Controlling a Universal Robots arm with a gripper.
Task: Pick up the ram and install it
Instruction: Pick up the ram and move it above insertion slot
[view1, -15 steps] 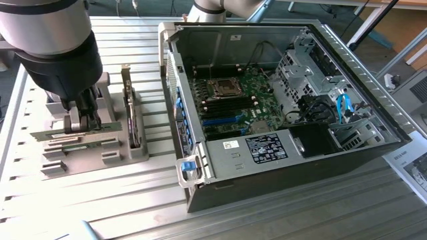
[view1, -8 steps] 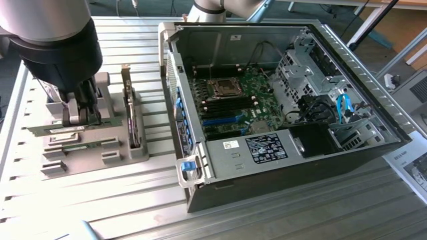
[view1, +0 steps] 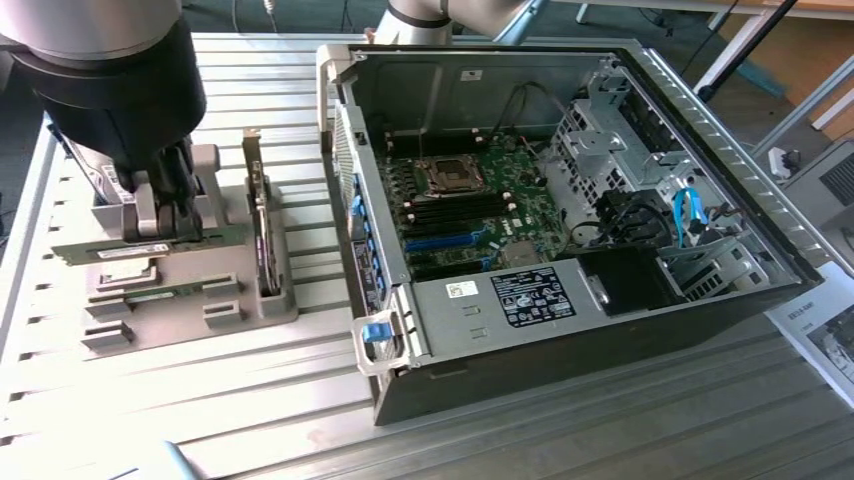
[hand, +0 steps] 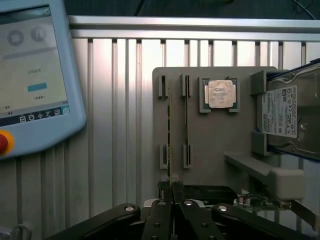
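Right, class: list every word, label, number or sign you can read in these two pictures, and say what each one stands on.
Nothing can be read for certain.
Hard drive label: print too small.
Pendant screen: lines blurred.
Power supply label: white print on black, too small.
Processor: marking blurred.
White sticker on the ram: too small.

Nothing reads with certainty: print on the hard drive's white label (hand: 278, 112), the teach pendant's screen (hand: 31, 65) and the power supply's sticker (view1: 534, 297) (black, white lettering) is illegible.
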